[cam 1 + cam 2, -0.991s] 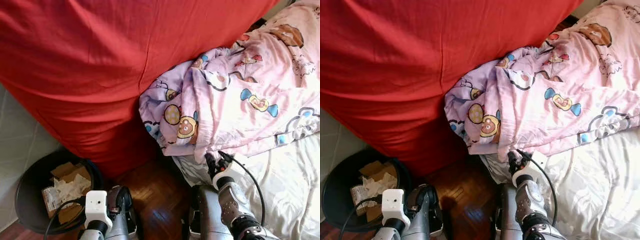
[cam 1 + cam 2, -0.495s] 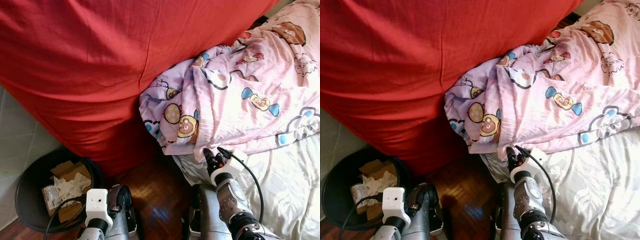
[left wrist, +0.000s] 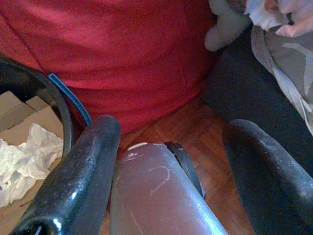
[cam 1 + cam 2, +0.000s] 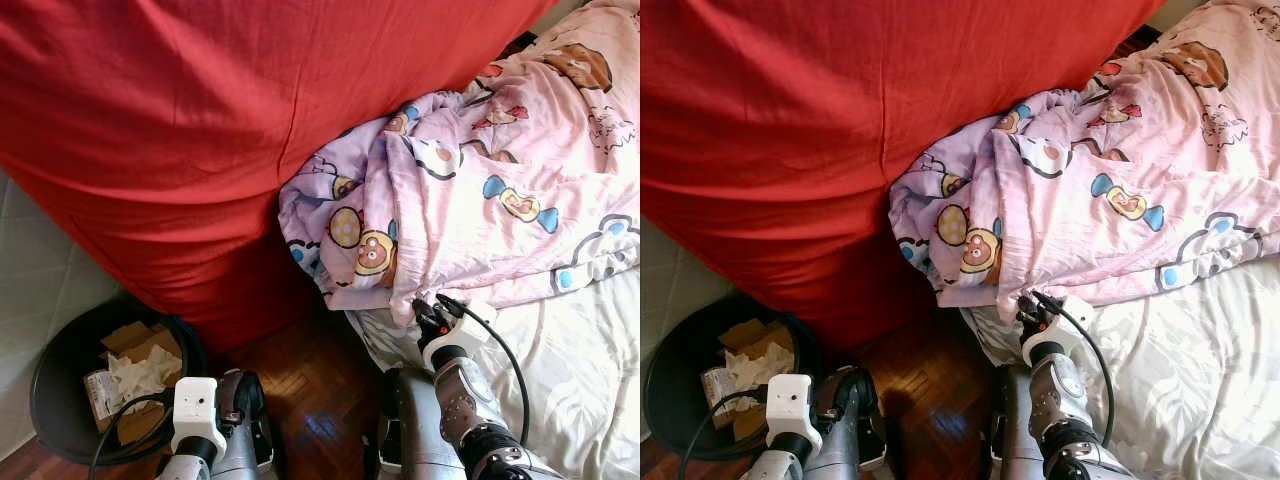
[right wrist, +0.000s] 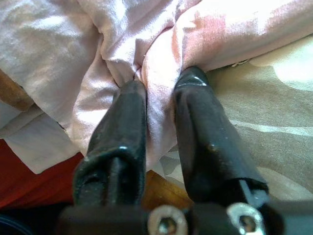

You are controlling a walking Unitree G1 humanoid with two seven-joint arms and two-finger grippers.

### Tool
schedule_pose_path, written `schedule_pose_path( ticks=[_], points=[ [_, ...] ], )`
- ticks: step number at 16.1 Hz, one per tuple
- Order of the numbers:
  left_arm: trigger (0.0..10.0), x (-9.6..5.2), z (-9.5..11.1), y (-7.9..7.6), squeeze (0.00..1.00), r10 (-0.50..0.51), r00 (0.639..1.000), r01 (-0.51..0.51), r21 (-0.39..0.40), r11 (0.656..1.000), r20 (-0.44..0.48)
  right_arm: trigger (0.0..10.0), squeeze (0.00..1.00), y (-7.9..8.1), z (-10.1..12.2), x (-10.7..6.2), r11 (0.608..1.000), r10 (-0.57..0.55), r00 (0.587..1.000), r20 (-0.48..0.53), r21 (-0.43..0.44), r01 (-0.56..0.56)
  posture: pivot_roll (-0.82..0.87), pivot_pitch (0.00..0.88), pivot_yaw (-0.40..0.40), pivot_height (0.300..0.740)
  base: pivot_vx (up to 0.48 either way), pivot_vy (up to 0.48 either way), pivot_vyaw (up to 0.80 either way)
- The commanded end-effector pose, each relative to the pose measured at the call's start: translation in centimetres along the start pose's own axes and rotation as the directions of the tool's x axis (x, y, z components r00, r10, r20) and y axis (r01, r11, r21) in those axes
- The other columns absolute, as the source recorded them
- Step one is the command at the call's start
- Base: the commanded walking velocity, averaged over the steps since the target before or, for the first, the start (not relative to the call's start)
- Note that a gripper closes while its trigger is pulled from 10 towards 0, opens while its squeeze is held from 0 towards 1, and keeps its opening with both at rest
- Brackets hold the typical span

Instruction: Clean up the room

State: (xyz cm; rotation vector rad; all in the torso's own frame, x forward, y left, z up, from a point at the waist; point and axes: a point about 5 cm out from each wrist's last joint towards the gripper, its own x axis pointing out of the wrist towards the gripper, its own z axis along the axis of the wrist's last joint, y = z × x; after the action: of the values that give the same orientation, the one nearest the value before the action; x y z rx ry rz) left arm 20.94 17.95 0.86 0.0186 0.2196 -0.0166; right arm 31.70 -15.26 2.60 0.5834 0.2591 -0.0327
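- A large red sheet (image 4: 200,130) hangs down across the upper left of the head views, its lower edge reaching the wooden floor (image 4: 310,400).
- Only a narrow strip of that floor stays open between the red sheet, the black waste bin (image 4: 60,380) and the bed's edge.
- The bin stands at the lower left on the floor; crumpled paper and cardboard (image 4: 135,375) lie inside it.
- The pink cartoon-print blanket (image 4: 470,200) lies bunched on the bed at right, its lower hem draping over the edge of the white bedsheet (image 4: 580,380).
- The right gripper (image 4: 428,312) is at that hem. In the right wrist view its fingers (image 5: 122,132) are pinched together on a fold of the blanket.
- The left gripper (image 3: 166,171) is low by the bin, its jaws spread wide with nothing between them.
- The left wrist view also shows the bin's rim, and a silver leg.
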Motion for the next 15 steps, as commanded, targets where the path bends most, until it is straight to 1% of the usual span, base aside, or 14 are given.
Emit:
schedule_pose_path(
  ticks=[1,4,6,8,10,11,12,14,15],
  points=[
    [10.0,-0.7,-1.2,0.1,0.00,0.006,0.998,-0.007,-0.002,1.000,-0.058,0.0,0.00,-0.8,-1.3,-0.7,0.999,-0.034,0.998,-0.049,0.012,0.035,0.04,0.292,-0.014,0.584,0.000,0.000,0.00],
    [10.0,-0.4,-1.2,0.1,0.00,0.006,0.998,-0.006,-0.003,1.000,-0.059,0.0,0.00,-1.1,-1.5,-0.9,0.999,-0.043,0.998,-0.050,0.010,0.044,0.04,0.282,-0.013,0.584,0.000,0.000,0.00],
    [10.0,0.0,-1.1,0.0,0.00,0.004,0.998,-0.004,-0.003,1.000,-0.057,0.0,0.00,-1.4,-1.4,-1.0,0.998,-0.055,0.997,-0.045,0.008,0.055,0.03,0.263,-0.013,0.584,0.000,0.000,0.00],
    [10.0,0.8,-1.0,0.0,0.00,0.002,0.998,-0.002,-0.003,1.000,-0.055,0.0,0.00,-2.1,-1.3,-1.2,0.997,-0.079,0.996,-0.035,0.004,0.079,0.03,0.236,-0.011,0.584,0.000,0.000,0.00],
    [10.0,1.5,-0.8,0.1,0.00,0.005,0.999,-0.006,-0.004,1.000,-0.053,0.0,0.00,-2.9,-1.3,-1.7,0.994,-0.107,0.994,-0.023,-0.019,0.107,0.02,0.213,-0.008,0.584,0.000,0.000,0.00],
    [10.0,1.7,-0.8,0.2,0.00,0.007,0.998,-0.007,-0.005,1.000,-0.055,8.5,0.00,-3.1,-1.3,-1.8,0.993,-0.106,0.994,-0.017,-0.051,0.105,0.01,0.203,-0.007,0.584,0.000,0.000,0.00],
    [10.0,2.0,-0.9,0.4,0.00,0.013,0.998,-0.013,-0.006,1.000,-0.058,10.0,0.00,-3.5,-1.0,-2.0,0.991,-0.110,0.994,0.007,-0.072,0.110,0.00,0.179,-0.003,0.584,0.000,0.000,0.00],
    [10.0,2.7,-0.7,0.5,0.00,0.020,0.998,-0.020,-0.008,1.000,-0.057,10.0,0.00,-4.3,-0.1,-2.5,0.988,-0.122,0.990,0.075,-0.081,0.128,-0.01,0.160,0.003,0.584,0.000,0.000,0.00],
    [10.0,3.0,-0.6,0.6,0.00,0.020,0.998,-0.021,-0.009,1.000,-0.055,10.0,0.00,-4.5,0.2,-2.6,0.984,-0.130,0.987,0.094,-0.109,0.140,-0.02,0.151,0.006,0.589,0.000,0.000,0.00]
  ],
)
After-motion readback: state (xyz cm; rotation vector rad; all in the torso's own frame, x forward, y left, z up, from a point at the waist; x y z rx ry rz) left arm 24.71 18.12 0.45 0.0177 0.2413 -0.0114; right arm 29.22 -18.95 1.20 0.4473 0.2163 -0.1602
